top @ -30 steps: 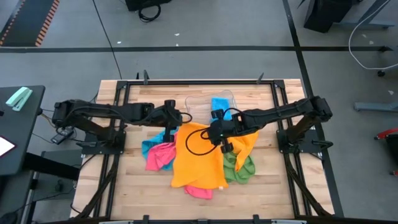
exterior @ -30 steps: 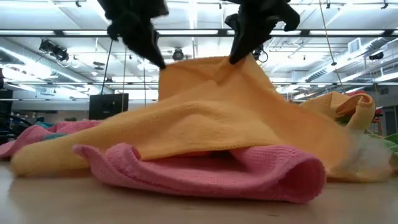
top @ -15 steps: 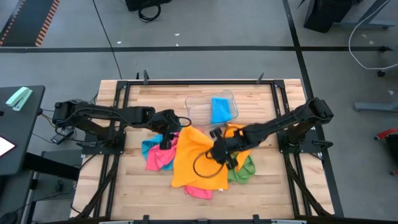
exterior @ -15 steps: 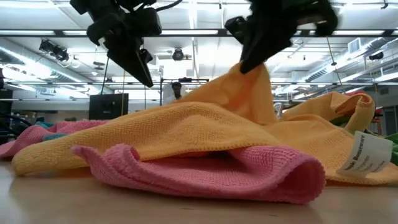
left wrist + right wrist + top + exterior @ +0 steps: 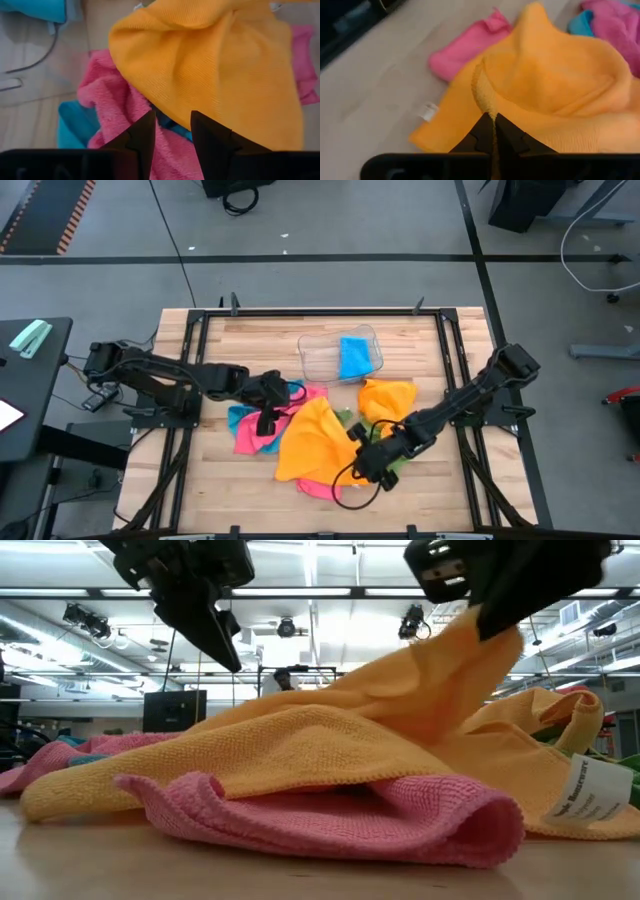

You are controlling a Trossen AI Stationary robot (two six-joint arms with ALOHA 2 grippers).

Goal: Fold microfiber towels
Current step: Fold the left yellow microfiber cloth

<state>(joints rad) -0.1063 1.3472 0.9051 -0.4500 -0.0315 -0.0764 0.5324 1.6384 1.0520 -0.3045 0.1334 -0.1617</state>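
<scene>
On the wooden counter point(image 5: 220, 470) you have a loose pile of towels in the middle. The biggest on top is the orange towel point(image 5: 310, 442); it lies crumpled, with one edge pulled up into a ridge, and you can see its fine ribbed weave in the left wrist view. The right gripper point(image 5: 372, 462) is closed on this raised edge, on the front right side of the pile, and the cloth hangs from it in a slope in the low view. A white label point(image 5: 585, 792) shows on the orange cloth at the right in the low view.

Under the orange towel lies a pink towel point(image 5: 330, 815), folded over itself with a thick rounded edge toward the front. A second pink piece point(image 5: 258, 432) and a teal towel point(image 5: 238, 418) lie together at the left side of the pile. A green towel point(image 5: 392, 462) shows a little beside the right gripper.

Your left gripper point(image 5: 268, 416) is above the left side of the pile, with its fingers point(image 5: 145, 135) apart and holding nothing.

Behind the pile stands a clear tray point(image 5: 318, 355), and a blue towel point(image 5: 355, 357) lies in it, flat and neat.
</scene>
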